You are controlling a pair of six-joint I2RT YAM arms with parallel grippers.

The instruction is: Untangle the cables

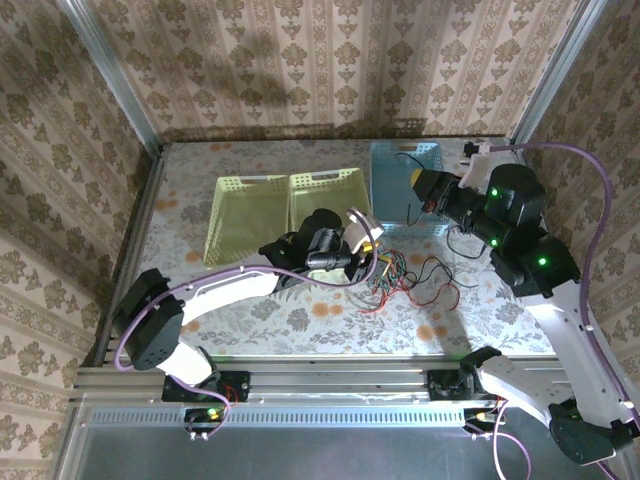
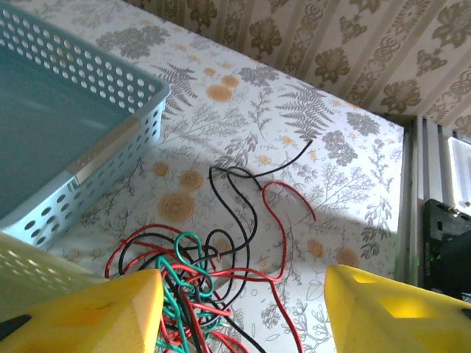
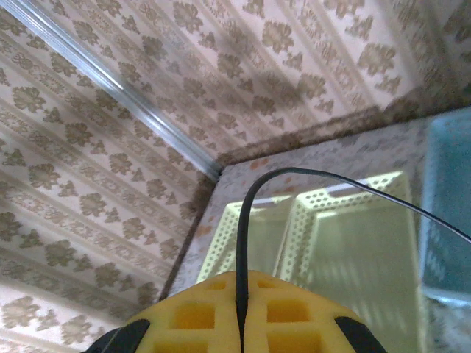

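the near rail bounds bare table; beyond it our tangle of red, green and black cables lies just short of the blue basket. our left gripper hangs spread wide over it. above the basket, our right gripper pinches one black cable, which we see arcing upward.
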